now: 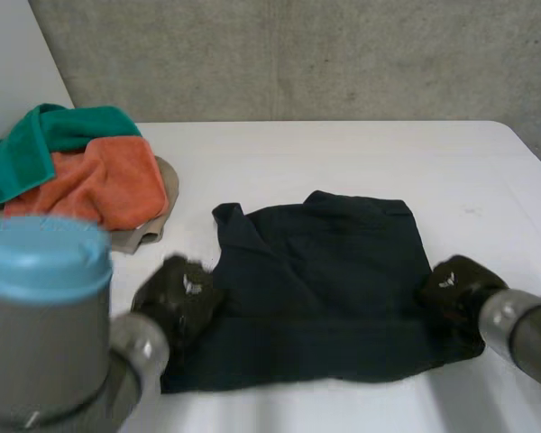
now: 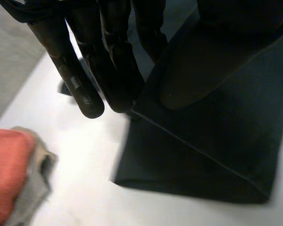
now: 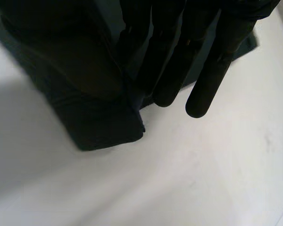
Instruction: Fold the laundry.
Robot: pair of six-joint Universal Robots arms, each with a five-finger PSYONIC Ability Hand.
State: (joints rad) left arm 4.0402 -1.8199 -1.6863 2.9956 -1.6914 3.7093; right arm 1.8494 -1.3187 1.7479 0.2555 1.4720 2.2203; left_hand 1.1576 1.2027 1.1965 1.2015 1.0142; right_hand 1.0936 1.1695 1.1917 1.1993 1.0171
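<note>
While both side edges are pinched, we should lift them together and level, carrying the near half over the far half so the edges land square. The left hand [image 1: 178, 296] and right hand [image 1: 455, 287] each clamp straight fingers against the thumb on the dark garment [image 1: 325, 289], lower centre of the frame.

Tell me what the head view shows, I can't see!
A dark cloth lies on a white table, the left robot hand pinching one side edge, the right robot hand the other. Green, orange and beige towels sit piled far left.
</note>
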